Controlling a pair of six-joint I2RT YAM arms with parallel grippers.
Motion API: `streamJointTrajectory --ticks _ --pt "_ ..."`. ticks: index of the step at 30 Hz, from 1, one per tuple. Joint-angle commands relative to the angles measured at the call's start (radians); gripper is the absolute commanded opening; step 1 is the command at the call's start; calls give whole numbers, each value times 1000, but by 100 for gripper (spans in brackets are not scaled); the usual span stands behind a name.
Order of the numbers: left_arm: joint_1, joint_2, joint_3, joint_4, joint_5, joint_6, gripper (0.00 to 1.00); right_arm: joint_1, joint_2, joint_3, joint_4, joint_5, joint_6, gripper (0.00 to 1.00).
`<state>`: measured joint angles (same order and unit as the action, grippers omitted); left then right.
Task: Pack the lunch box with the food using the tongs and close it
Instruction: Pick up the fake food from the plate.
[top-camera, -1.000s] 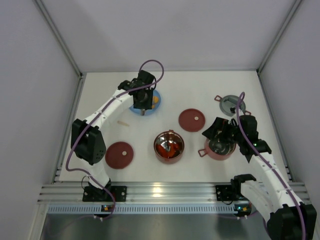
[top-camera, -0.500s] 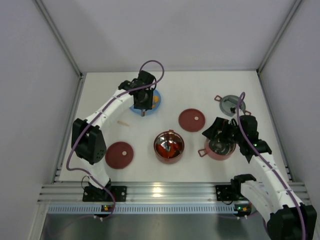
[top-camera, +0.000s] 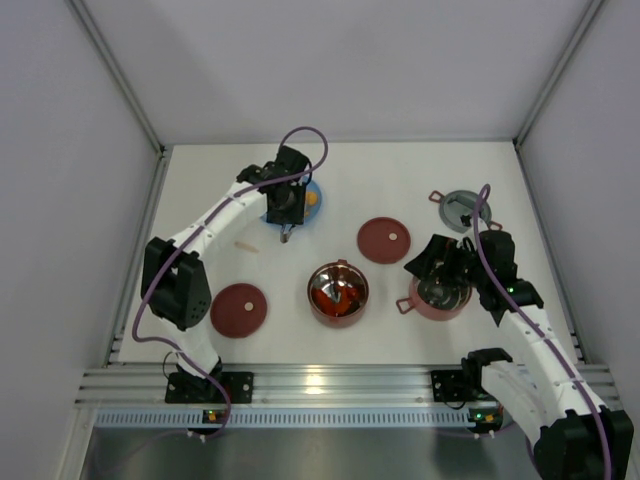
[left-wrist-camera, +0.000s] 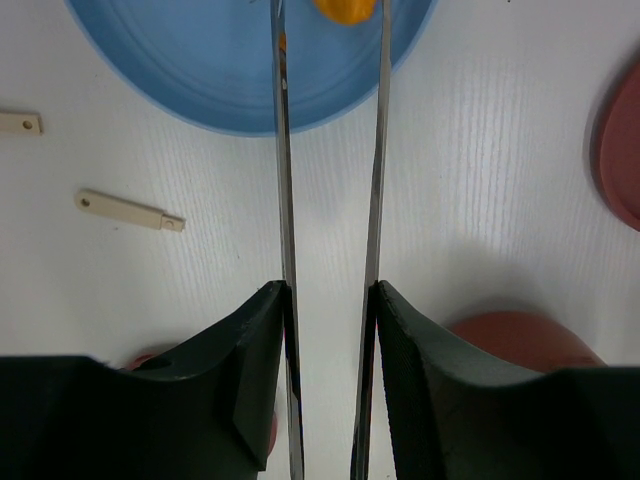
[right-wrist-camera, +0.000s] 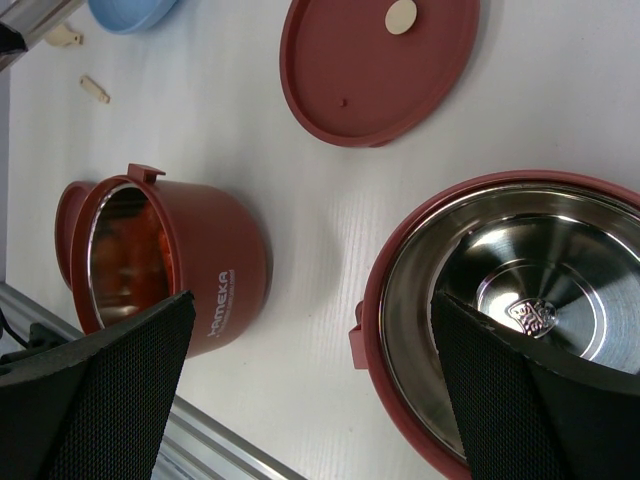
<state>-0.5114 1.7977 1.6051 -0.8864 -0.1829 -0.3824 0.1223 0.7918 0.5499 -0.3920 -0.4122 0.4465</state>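
- The left gripper (left-wrist-camera: 330, 290) stands partly closed on the tongs (left-wrist-camera: 283, 200). One black finger presses on each silver arm, and the two arms run forward side by side with a narrow gap between them.
- The tongs' tips reach over the near rim of the blue plate (left-wrist-camera: 200, 90) at the far left of the table (top-camera: 330, 170). An orange piece (left-wrist-camera: 345, 8) of food lies on the plate, between the two arms or just beyond them.
- Two small beige strips (left-wrist-camera: 130, 210) lie on the bare table, to the left of the tongs and near the plate.
- The right gripper (right-wrist-camera: 310, 310) has its jaws spread wide and holds nothing. It hangs over the right bowl (top-camera: 440, 295), whose shiny steel inside shows no food.
- The middle bowl (top-camera: 338, 292) stands upright near the table's centre, well apart from the plate. Its inside glows red and orange, which may be food or only a reflection of its wall.
- One maroon disc lid (top-camera: 384, 240) lies flat behind and between the two bowls, with a pale beige round spot (right-wrist-camera: 401, 15) on it. A second disc lid (top-camera: 239, 309) lies at the near left.
- The grey top lid (top-camera: 462, 208) with red handles rests behind the right bowl, apart from it.
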Motion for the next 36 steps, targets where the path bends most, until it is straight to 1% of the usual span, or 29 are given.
streamJointTrajectory --ticks 1,9,13,16,17,18,20,21,22,32,36 --pt "5 -75 -4 23 0 4 45 -10 -17 21 -1 6 -8 99" --pt "7 -92 -19 18 2 7 46 -10 -17 19 -1 10 -6 100" --pt "5 -74 -22 23 2 8 46 -10 -19 18 -1 10 -6 100" --pt "5 -72 -24 30 11 7 39 -10 -20 18 -1 10 -6 99" --pt "7 -73 -22 32 13 7 35 -10 -22 18 -4 10 -6 100" --pt "5 -75 -19 32 10 7 27 -10 -20 18 -4 10 -6 100" --pt "5 -81 -10 27 3 8 20 -10 -20 21 -4 10 -6 100" --pt "5 -81 1 21 0 11 12 -10 -20 21 -4 10 -6 100" --pt "7 -87 7 14 -4 11 10 -10 -20 21 -5 12 -8 99" --pt "5 -129 98 -45 -26 28 0 -10 -20 31 -8 18 -8 99" --pt "4 -138 125 -62 -38 33 0 -10 -20 35 -8 19 -8 100"
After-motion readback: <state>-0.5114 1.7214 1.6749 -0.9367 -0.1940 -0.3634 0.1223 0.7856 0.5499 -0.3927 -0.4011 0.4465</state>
